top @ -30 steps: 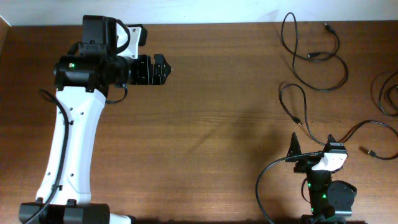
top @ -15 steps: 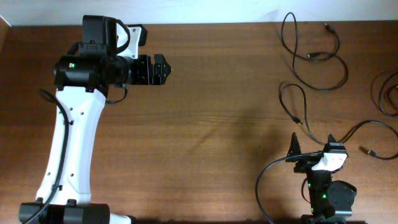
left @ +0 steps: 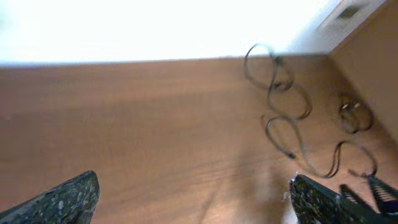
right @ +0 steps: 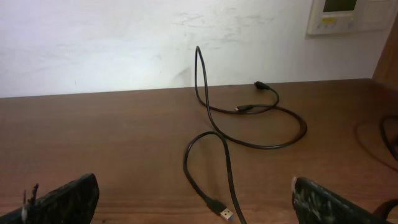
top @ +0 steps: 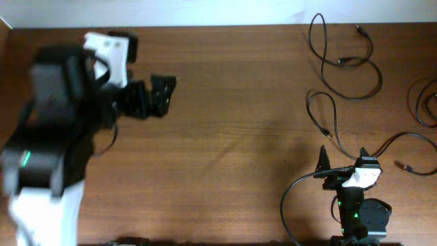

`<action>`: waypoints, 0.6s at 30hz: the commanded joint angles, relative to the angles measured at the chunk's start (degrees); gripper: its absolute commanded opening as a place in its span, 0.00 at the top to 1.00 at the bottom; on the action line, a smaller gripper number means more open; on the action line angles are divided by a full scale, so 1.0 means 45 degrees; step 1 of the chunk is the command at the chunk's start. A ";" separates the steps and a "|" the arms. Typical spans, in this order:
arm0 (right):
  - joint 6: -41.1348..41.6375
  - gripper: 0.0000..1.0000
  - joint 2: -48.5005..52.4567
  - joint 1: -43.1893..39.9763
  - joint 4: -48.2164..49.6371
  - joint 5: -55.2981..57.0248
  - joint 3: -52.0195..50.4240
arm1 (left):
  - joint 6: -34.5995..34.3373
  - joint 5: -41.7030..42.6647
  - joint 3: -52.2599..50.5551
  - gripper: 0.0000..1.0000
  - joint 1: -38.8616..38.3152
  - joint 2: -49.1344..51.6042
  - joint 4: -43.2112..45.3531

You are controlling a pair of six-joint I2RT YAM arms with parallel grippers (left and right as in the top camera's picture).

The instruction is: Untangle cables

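— Cables [top: 345, 63]?
— Separate loose loops, right end of table [top: 239, 137], beyond right gripper [top: 341, 159].
— Fingers?
— Both pairs spread wide. Left gripper [top: 158, 96] (blurred overhead) well apart from the cords.

Cannot trace the outline of the left arm [top: 51, 130], smeared in the overhead view. Cannot tell plug ends on the cables [left: 292, 118] in the blurred left wrist view. Lose the far-right cable loop [top: 412, 102] at the overhead edge.

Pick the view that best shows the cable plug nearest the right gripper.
Right wrist: the USB plug is close and sharp. Overhead shows it tiny; left wrist shows only its blurred cable.
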 commanded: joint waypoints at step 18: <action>0.0005 0.02 -0.0151 -0.0097 -0.0034 0.0248 -0.0107 | 0.0024 0.0495 -0.4949 0.01 0.1569 -1.4124 -0.1098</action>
